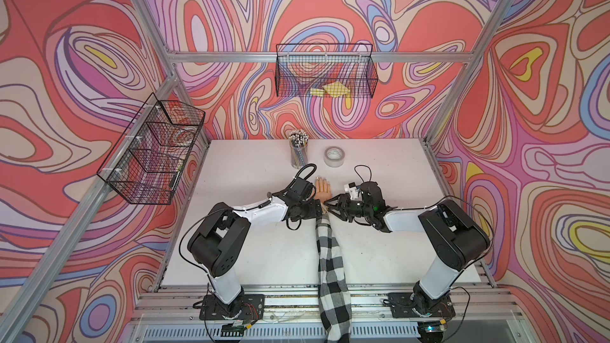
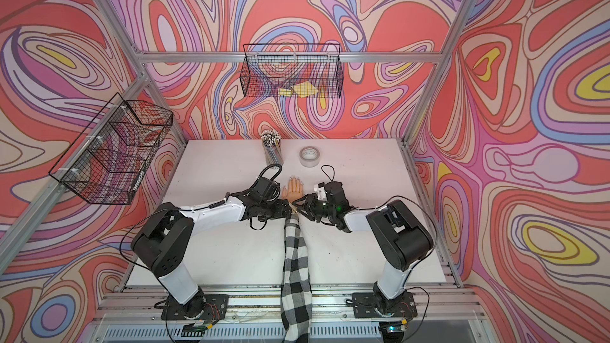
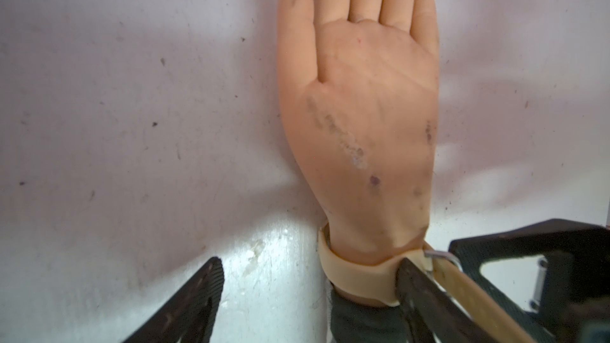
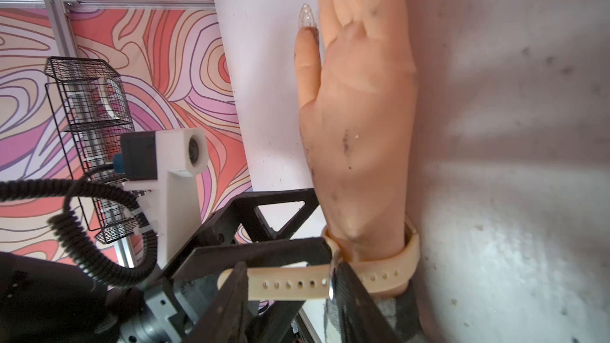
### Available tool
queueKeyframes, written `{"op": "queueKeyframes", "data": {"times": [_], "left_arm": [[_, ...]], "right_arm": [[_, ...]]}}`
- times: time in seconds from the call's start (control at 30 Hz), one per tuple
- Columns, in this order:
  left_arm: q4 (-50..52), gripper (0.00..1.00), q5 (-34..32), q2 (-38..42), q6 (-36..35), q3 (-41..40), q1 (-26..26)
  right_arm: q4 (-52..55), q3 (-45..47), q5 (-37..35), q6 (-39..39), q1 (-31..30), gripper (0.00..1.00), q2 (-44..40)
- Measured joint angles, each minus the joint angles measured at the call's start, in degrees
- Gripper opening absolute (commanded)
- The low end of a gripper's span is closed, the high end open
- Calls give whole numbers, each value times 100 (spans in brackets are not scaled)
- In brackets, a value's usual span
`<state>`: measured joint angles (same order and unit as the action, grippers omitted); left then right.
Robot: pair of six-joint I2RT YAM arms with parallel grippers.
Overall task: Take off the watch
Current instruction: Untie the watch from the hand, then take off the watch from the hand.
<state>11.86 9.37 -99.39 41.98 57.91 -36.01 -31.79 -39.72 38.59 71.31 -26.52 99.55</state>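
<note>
One watch [image 4: 379, 275] is on one fake hand [image 4: 363, 110]. The left gripper [image 3: 310, 263] has wide jaws beside the watch. The right gripper [image 4: 293, 272] has jaws apart around the loose strap [image 4: 284, 283], maybe touching it.

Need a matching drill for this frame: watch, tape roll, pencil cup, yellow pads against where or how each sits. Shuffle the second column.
1. watch
2. tape roll
3. pencil cup
4. yellow pads

A. inside the wire basket on the back wall
B. wrapped around the mannequin hand at its wrist
C. standing upright on the table
D. lying flat on the table

Pairs: 1-B, 2-D, 3-C, 4-A.
</note>
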Motion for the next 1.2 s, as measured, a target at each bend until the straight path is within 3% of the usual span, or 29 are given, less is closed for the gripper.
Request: {"op": "queueKeyframes", "data": {"times": [0.23, 0.73, 1.2], "left_arm": [[-2, 83, -4, 0, -2, -7, 0], [87, 83, -48, 118, -42, -7, 4], [125, 83, -48, 118, -39, -7, 4]], "right_arm": [[-142, -31, 96, 122, 0, 40, 0], [1633, -264, -420, -879, 0, 25, -461], [1718, -372, -409, -979, 0, 22, -245]]}}
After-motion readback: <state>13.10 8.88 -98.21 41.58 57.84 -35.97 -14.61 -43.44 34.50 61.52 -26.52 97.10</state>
